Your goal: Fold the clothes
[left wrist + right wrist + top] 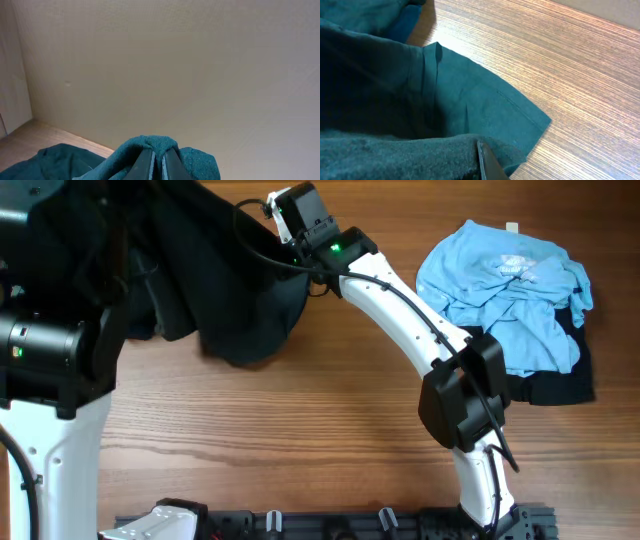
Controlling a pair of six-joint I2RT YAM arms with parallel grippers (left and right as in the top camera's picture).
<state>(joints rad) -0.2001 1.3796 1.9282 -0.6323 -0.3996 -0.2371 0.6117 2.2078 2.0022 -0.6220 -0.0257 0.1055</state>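
Wood table (pixel 300 440), blue shirt (pixel 500 280) overhead only; left tool (pixel 156 161), right tool (pixel 486 161) clenched on green shirt (pixel 485 105)

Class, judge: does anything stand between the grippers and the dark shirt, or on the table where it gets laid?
Nothing visible. The left gripper and right gripper are shut on the dark shirt; the table beside it is bare; the blue shirt lies apart.

You've got wooden table (pixel 300 430): dark shirt (pixel 240 320) bunched far left, light blue shirt (pixel 505 290) over black shirt (pixel 555 385) far right.
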